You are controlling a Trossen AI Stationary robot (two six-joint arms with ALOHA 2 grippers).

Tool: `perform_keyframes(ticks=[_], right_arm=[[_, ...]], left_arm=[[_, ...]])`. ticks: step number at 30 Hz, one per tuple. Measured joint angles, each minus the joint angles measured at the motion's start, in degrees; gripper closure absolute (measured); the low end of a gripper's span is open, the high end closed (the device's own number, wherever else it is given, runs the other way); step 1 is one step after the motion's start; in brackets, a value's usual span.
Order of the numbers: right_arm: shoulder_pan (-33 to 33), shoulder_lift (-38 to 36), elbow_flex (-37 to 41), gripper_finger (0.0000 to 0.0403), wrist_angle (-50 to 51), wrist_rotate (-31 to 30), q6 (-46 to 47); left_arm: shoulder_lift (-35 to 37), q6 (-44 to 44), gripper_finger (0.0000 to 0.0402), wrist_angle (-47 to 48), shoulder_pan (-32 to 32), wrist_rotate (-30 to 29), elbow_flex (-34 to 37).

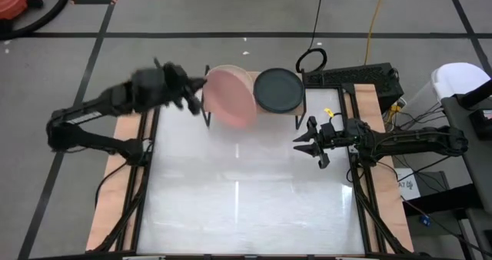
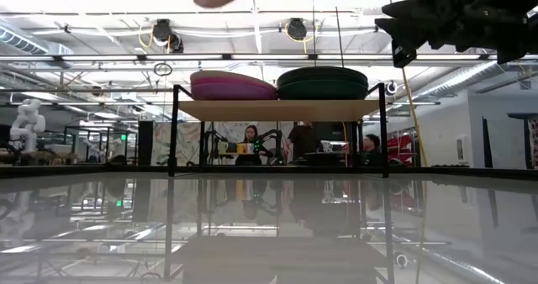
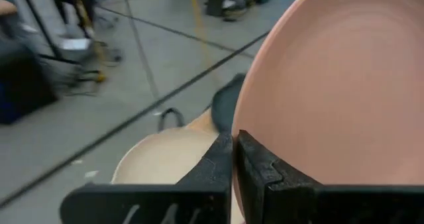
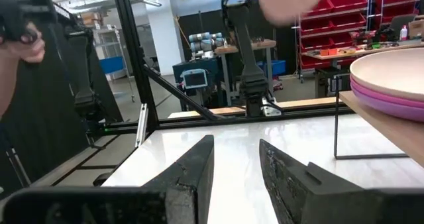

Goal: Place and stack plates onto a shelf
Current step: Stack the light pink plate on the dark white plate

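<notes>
Above the left half of the shelf (image 1: pixel 254 79), we have the left claw (image 1: pixel 192 93) pinched shut on the rim of the salmon pink plate (image 1: pixel 231 96), which hangs tilted in the air over the left stack (image 2: pixel 233 86). That stack shows a beige plate (image 3: pixel 165 161) on top in the left wrist view, with magenta and purple beneath it as seen from the low view. The right stack (image 1: pixel 278 89) sits beside it on the shelf, dark plates with a charcoal one uppermost.

We judge the step in hand to be the carry-and-place of the salmon plate, late in the task, since no loose plates show on the bench (image 1: pixel 246 198).

Next we would need to level the plate, centre it over the beige one, lower it until the rims nest, and only then let go; a tilted release could send it sliding off.

Our right claw (image 1: pixel 315 146) waits with its fingers parted above the bench, near the shelf's right end.
</notes>
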State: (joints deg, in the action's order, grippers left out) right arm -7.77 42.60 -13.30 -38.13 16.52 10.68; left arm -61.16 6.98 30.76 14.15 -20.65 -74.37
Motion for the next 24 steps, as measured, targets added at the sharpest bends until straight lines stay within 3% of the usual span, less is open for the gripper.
perform_keyframes(ticks=[3, 7, 14, 17, 24], right_arm=[[0.0, 0.04, -0.02, 0.0298, 0.34, -0.05, 0.04], [0.0, 0.15, -0.02, 0.0298, 0.31, -0.31, -0.31], [0.0, 0.15, -0.02, 0.0298, 1.03, -0.36, -0.66], [0.0, 0.15, -0.02, 0.0298, 1.33, -0.38, -0.66], [0.0, 0.12, -0.02, 0.0298, 1.53, -0.34, -0.37]], left_arm=[[-1.84, 1.68, 0.0396, 0.88, 8.15, 13.63, -4.75], [-8.41, 1.28, 0.0396, 9.93, 15.76, 23.42, -12.84], [-22.3, -1.4, 0.0396, 27.72, 25.83, 31.17, -24.27], [-26.71, -2.57, 0.0396, 29.71, 28.3, 34.49, -26.0], [-32.18, -1.31, 0.0396, 29.86, 31.91, 34.06, -26.2]])
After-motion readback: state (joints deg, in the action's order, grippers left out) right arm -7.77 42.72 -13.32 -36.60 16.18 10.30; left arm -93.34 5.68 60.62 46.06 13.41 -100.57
